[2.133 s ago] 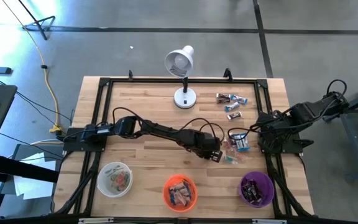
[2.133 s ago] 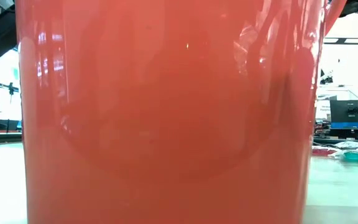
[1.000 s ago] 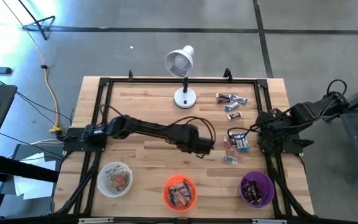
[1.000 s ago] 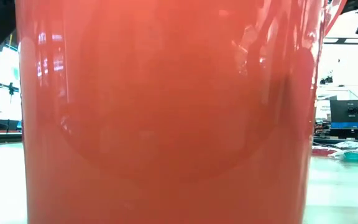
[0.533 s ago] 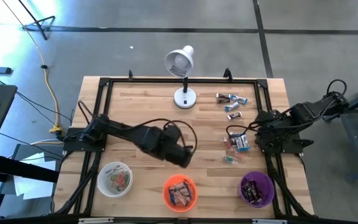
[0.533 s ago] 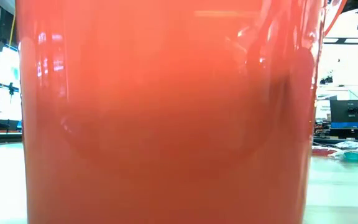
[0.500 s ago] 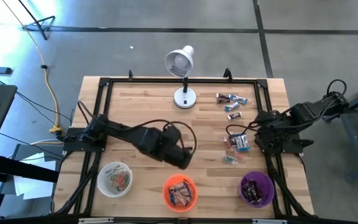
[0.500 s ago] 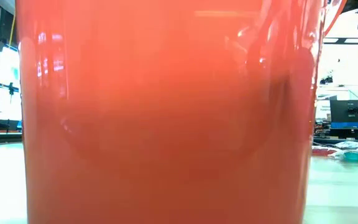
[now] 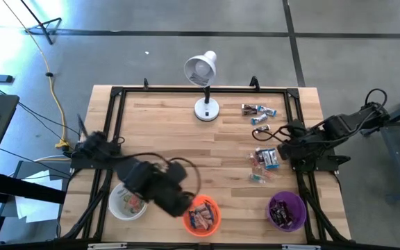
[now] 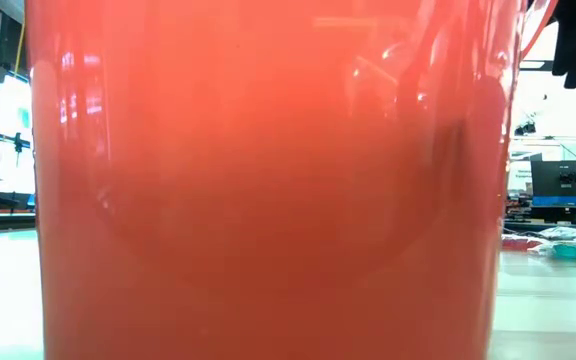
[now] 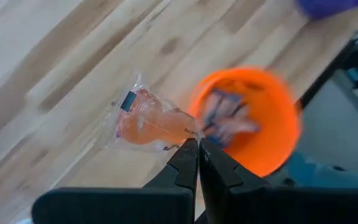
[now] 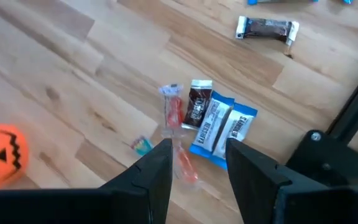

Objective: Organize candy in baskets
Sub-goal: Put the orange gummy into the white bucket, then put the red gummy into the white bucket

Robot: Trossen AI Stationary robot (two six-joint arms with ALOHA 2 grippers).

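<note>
Three baskets stand along the near edge: white [image 9: 114, 193], orange [image 9: 217, 208] and purple [image 9: 301, 203], each with candy inside. My left gripper [image 9: 186, 205] hovers between the white and the orange basket [image 11: 272, 149], shut on a clear-wrapped orange-pink candy [image 11: 146, 121]. My right gripper [image 9: 281, 149] stands open above a loose pile of candy [image 12: 215, 123] near the right edge, touching nothing. More candy [image 9: 258, 114] lies at the far right. The orange basket's wall [image 10: 268, 180] fills the low view. My left gripper pinches the clear wrapper's twisted end [image 11: 188, 133] between its two fingertips, coming from above and slanting down. The candy hangs below the fingers, clear of the table, beside the orange basket's rim.
A white desk lamp [image 9: 203, 83] stands at the far middle of the table. A black frame [image 9: 110, 125] runs round the tabletop. A brown candy bar [image 12: 267, 28] lies apart from the pile. Bare wood [image 9: 165, 125] lies between the lamp and the baskets.
My left gripper has swung from the table's middle toward the near edge and the left, rising, and has carried the candy toward the white basket. It has stayed shut. My right gripper has rolled about its own line without leaving its place.
</note>
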